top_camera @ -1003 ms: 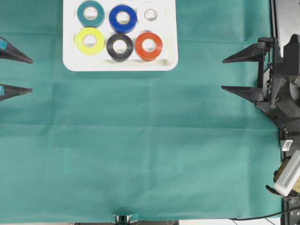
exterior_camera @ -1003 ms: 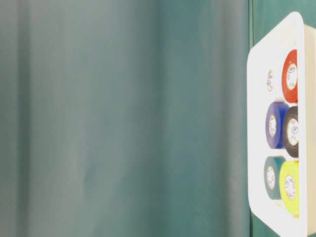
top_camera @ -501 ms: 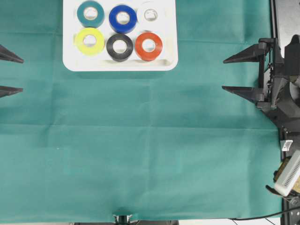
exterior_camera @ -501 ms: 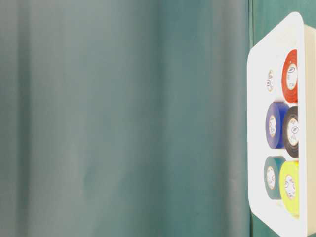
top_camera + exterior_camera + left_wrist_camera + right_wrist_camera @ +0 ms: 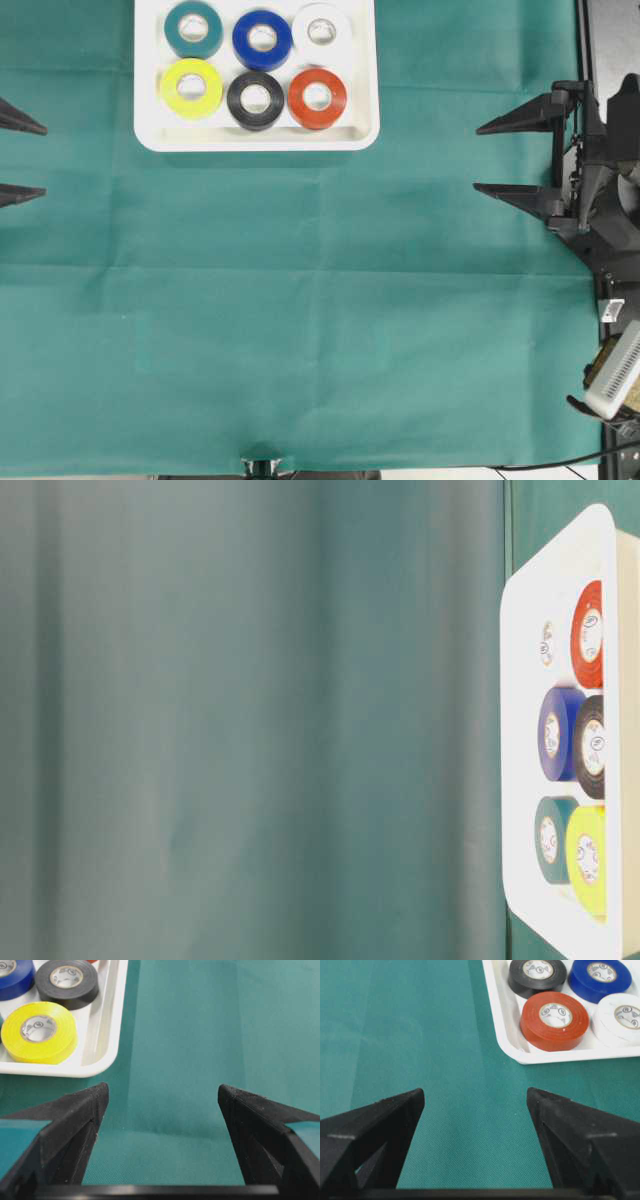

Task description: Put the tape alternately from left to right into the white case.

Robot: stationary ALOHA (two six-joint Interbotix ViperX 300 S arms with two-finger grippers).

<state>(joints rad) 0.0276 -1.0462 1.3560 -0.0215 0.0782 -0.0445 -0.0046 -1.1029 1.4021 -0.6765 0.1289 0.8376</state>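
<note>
We look down on a bench covered in a green cloth [image 5: 320,320]. At the top edge, left of centre, sits the large shallow white plastic case [image 5: 366,110] with rounded corners and a raised rim. All six small ring-shaped rolls of tape lie flat inside it in two rows of three. The far row holds, from left to right, the teal roll [image 5: 194,29], the blue roll [image 5: 262,39] and the white roll [image 5: 321,31]. The near row holds the yellow roll [image 5: 191,88], the black roll [image 5: 255,100] and the red-orange roll [image 5: 317,98]. Neighbouring rolls sit just beside one another; we cannot tell whether they touch.

The left tool [image 5: 12,157] shows only its two black pointed fingertips at the left edge of the overhead view, spread wide apart with nothing between them. The right tool [image 5: 490,157] is at the right side, its two black fingers also spread wide and empty, pointing toward the middle of the bench. Both tools are well apart from the case.

From the left wrist camera we see bare cloth between the spread fingers, with a corner of the case beyond holding the yellow, black and blue rolls. From the right wrist camera we see the same bare cloth between its fingers, and another corner of the case with the red-orange, black, blue and white rolls.
</note>
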